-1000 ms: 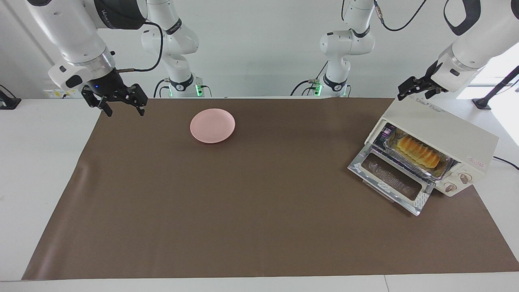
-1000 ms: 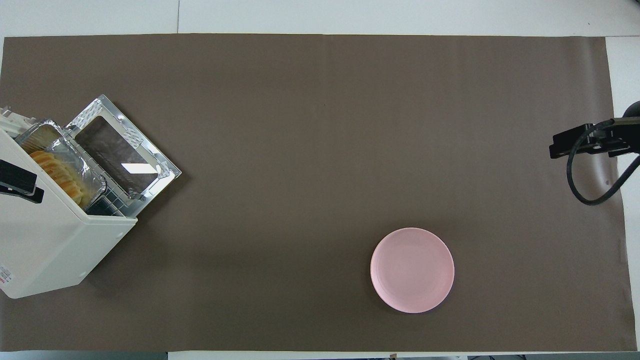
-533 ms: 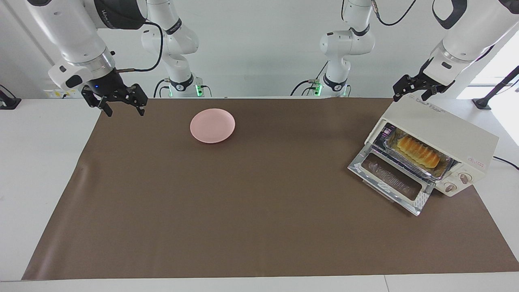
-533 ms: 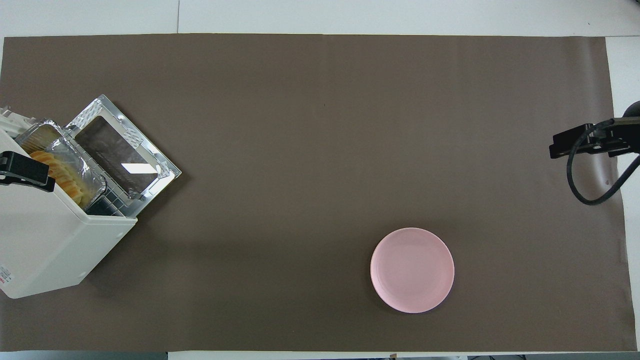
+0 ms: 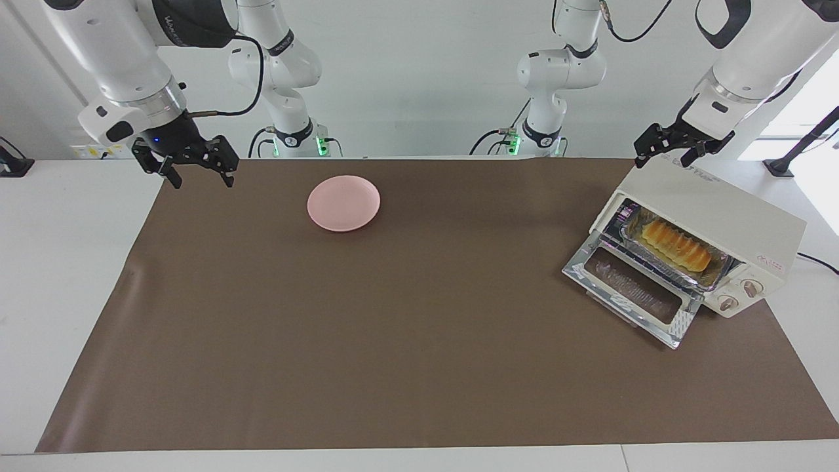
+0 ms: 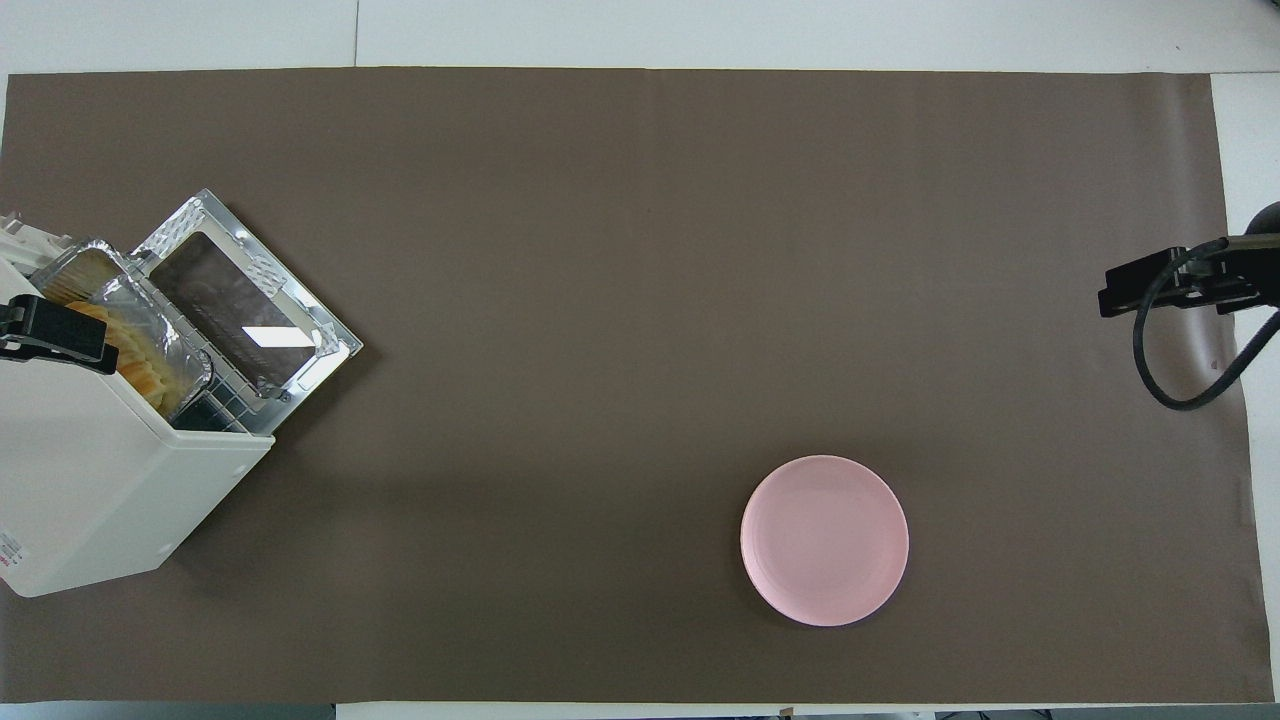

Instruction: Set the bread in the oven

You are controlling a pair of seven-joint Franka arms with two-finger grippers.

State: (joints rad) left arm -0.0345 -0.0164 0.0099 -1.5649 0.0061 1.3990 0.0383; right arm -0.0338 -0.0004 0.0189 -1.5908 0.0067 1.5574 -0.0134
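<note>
The bread point(image 5: 676, 245) lies in a silver foil tray point(image 5: 720, 274) inside the cream-white oven point(image 5: 721, 213) at the left arm's end of the table. The oven's glass door point(image 5: 630, 294) hangs open and down onto the brown mat. In the overhead view the bread point(image 6: 148, 368) shows only partly past the oven point(image 6: 90, 490) top. My left gripper point(image 5: 662, 156) hovers open over the oven's top corner nearest the robots, holding nothing; one of its fingers point(image 6: 58, 336) shows from above. My right gripper point(image 5: 200, 177) waits open and empty over the mat's edge at the right arm's end.
A round pink plate point(image 5: 343, 202) with nothing on it sits on the brown mat point(image 5: 393, 328), toward the right arm's end and near the robots. Two round knobs point(image 5: 739, 295) are on the oven's front beside the door.
My left gripper has drifted a little above the oven top, out toward its door edge. The right arm, bread, oven and plate have not moved.
</note>
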